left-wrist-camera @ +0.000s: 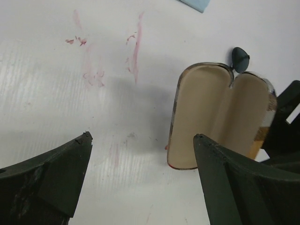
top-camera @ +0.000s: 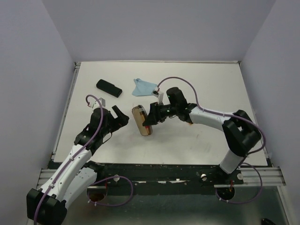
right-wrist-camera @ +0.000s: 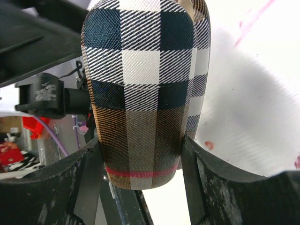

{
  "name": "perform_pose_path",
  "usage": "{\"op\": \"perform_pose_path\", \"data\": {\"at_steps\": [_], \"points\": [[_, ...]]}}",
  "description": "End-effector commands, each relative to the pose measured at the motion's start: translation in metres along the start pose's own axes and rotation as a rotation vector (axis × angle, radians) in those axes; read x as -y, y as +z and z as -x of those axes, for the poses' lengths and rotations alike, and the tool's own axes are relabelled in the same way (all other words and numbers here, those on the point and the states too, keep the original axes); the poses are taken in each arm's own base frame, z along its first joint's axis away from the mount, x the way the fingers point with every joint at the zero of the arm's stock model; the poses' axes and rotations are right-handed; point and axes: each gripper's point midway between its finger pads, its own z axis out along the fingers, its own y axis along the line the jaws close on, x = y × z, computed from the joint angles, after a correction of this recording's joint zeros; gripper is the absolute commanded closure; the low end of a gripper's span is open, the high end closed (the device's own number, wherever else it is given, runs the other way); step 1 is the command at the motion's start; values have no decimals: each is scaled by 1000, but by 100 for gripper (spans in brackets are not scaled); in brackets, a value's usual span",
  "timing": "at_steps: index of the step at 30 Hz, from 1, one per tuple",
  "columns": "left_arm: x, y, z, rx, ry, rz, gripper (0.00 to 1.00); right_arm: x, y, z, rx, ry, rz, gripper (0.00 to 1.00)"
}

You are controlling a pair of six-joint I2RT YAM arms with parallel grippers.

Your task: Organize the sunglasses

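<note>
Plaid oblong case (right-wrist-camera: 140,93) gripped by right jaws; left wrist view reveals smooth beige lining (left-wrist-camera: 206,112); left jaws wide, empty.

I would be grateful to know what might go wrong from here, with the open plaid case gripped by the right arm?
The right jaws pinch only one rounded half of the open plaid case, so it might slip out or swing shut. The left jaws stand wide open close beside the case, so an advance could knock it askew in that grip.
</note>
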Motion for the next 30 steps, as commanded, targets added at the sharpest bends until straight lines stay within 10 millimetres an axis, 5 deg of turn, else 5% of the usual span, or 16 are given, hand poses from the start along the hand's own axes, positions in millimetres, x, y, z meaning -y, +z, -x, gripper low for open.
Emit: {"op": "perform_pose_path", "data": {"at_steps": [1, 11, 15, 19, 30], "points": [[-25, -1, -3, -1, -19, 128, 1, 11, 19, -17, -161, 84, 99, 99], [-22, 4, -8, -20, 2, 94, 1, 54, 52, -30, -293, 170, 49, 81], [-20, 5, -11, -33, 10, 81, 1, 66, 54, -27, -292, 166, 17, 40], [-20, 5, -11, -33, 10, 83, 1, 77, 53, -20, -277, 175, -10, 17], [-23, 10, -15, -60, 8, 108, 1, 104, 52, -9, -247, 135, -175, 16]]}}
